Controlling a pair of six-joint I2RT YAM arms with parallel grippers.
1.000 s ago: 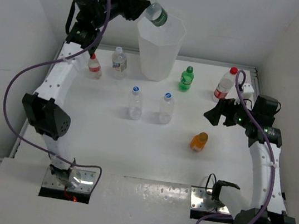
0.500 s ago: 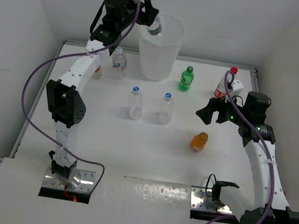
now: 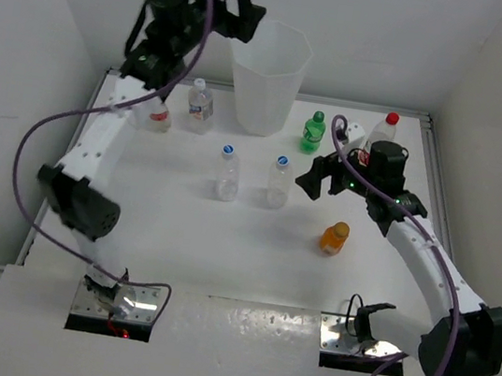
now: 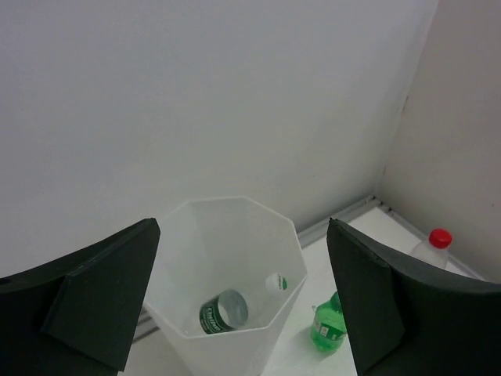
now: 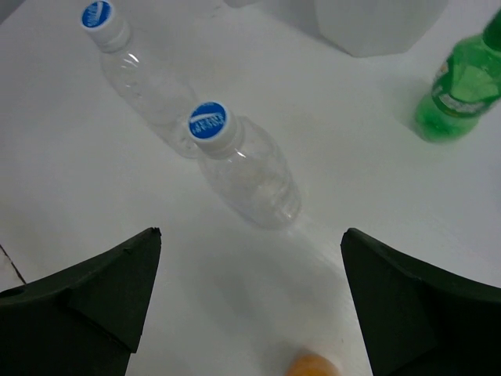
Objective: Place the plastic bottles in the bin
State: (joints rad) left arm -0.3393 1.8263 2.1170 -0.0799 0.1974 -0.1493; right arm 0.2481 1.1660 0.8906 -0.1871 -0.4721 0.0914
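Note:
The tall white bin (image 3: 267, 77) stands at the back of the table. My left gripper (image 3: 250, 16) hangs open and empty just left of its rim. In the left wrist view the open gripper (image 4: 243, 227) looks down into the bin (image 4: 180, 337), where a clear bottle with a green label (image 4: 223, 311) lies. My right gripper (image 3: 307, 182) is open, well above the table, right of two blue-capped bottles (image 3: 278, 181) (image 3: 227, 173). In the right wrist view the gripper (image 5: 250, 235) has the nearer blue-capped bottle (image 5: 243, 168) ahead of it and the orange bottle (image 5: 309, 366) just below.
A green bottle (image 3: 312, 131) and a red-capped bottle (image 3: 382, 132) stand right of the bin. A white-capped bottle (image 3: 200, 105) and a small red-capped one (image 3: 158, 113) stand left of it, under my left arm. The orange bottle (image 3: 333, 238) stands below my right arm. Walls close in the table.
My left gripper opened and the green-labelled bottle dropped into the bin; the arm then drew back left. My right arm swung left towards the blue-capped bottles.

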